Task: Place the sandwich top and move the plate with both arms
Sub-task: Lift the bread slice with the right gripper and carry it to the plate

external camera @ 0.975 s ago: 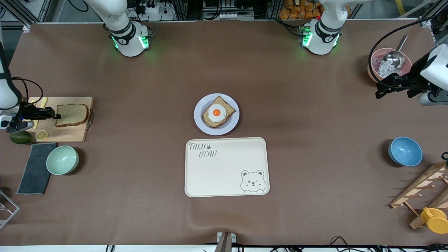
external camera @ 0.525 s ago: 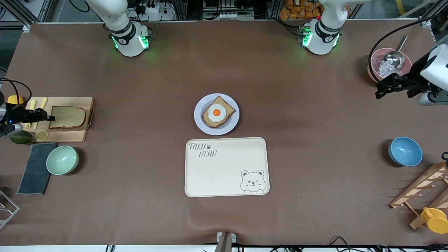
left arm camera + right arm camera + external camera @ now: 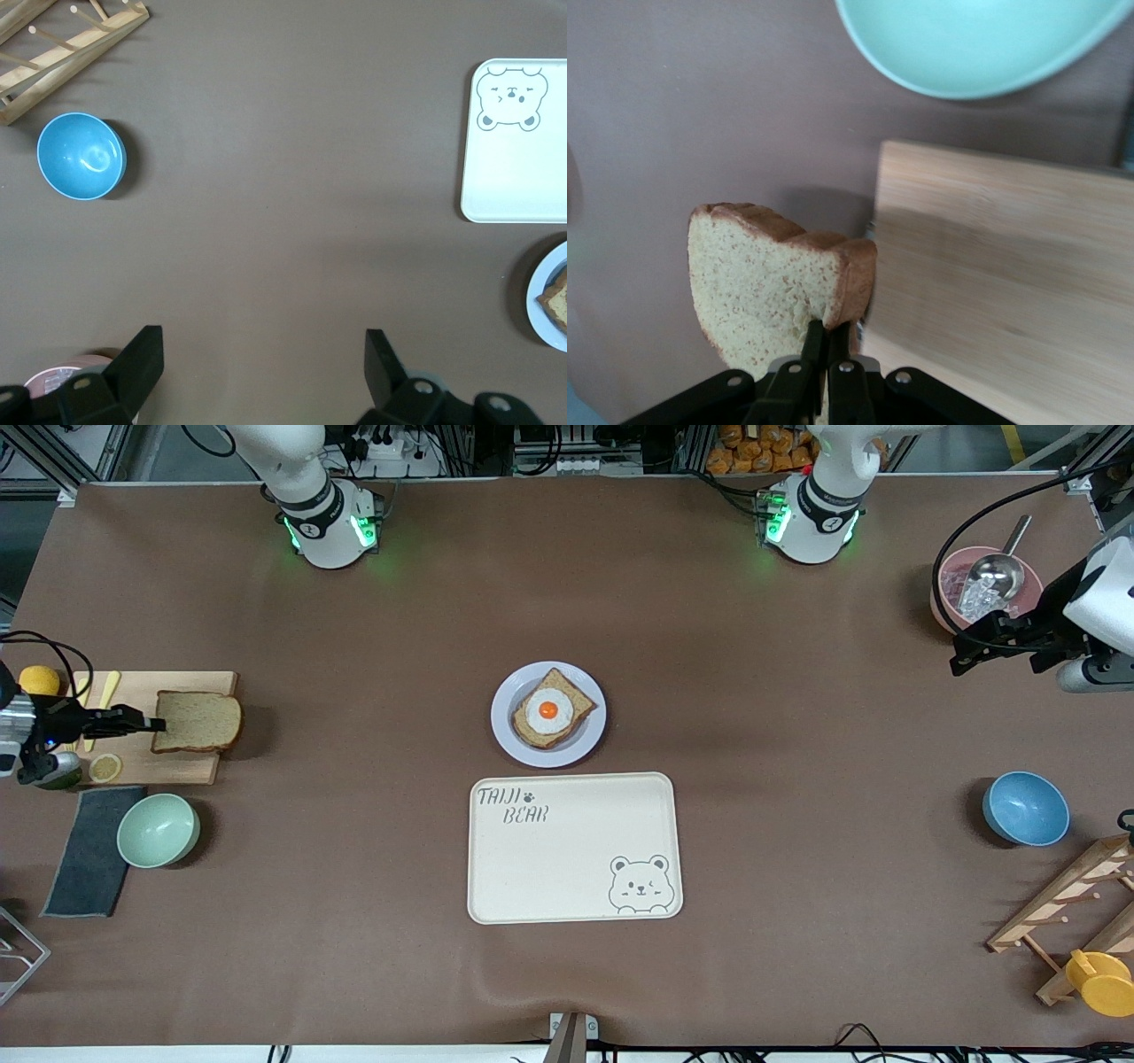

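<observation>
1. The counter (image 3: 797, 691) wears a matt brown covering, faintly wrinkled.
2. The sandwich top (image 3: 198, 722) looks porous and grainy, with a darker, smoother crust.
3. The cutting board (image 3: 168, 766) shows pale, matt wood grain.
4. The plate (image 3: 509, 740) and blue bowl (image 3: 1025, 808) look smooth and slightly glossy.
5. The scoop (image 3: 997, 571) is shiny metal.

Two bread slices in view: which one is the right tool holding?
The plain sandwich top, pinched at its edge by the right tool over the wooden cutting board. The other slice carries a fried egg on the plate.
</observation>
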`<state>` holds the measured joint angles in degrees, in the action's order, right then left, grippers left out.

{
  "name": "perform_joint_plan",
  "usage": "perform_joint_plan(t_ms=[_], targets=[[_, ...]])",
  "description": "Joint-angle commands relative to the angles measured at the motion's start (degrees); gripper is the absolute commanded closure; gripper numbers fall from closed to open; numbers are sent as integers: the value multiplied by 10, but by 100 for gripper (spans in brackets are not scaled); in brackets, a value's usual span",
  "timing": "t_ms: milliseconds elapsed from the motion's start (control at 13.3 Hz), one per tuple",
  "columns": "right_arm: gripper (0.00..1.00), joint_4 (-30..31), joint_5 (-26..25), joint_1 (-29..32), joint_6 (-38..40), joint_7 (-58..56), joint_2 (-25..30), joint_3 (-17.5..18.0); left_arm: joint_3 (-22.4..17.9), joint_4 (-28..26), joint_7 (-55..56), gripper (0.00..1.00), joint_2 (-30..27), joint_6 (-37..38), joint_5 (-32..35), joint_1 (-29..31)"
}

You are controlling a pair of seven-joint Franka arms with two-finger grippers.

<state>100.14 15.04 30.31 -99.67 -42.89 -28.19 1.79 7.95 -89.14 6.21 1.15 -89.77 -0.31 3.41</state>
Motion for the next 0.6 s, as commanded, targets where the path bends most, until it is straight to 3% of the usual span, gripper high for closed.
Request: perform_joint_plan(t_ms=[0, 525], targets=[[100, 7, 19, -40, 15, 47, 26, -2, 1, -6, 8, 0, 10, -6, -28, 5], [100, 87, 99, -120, -30, 71, 59, -2, 2, -9, 8, 0, 43, -26, -34, 1]])
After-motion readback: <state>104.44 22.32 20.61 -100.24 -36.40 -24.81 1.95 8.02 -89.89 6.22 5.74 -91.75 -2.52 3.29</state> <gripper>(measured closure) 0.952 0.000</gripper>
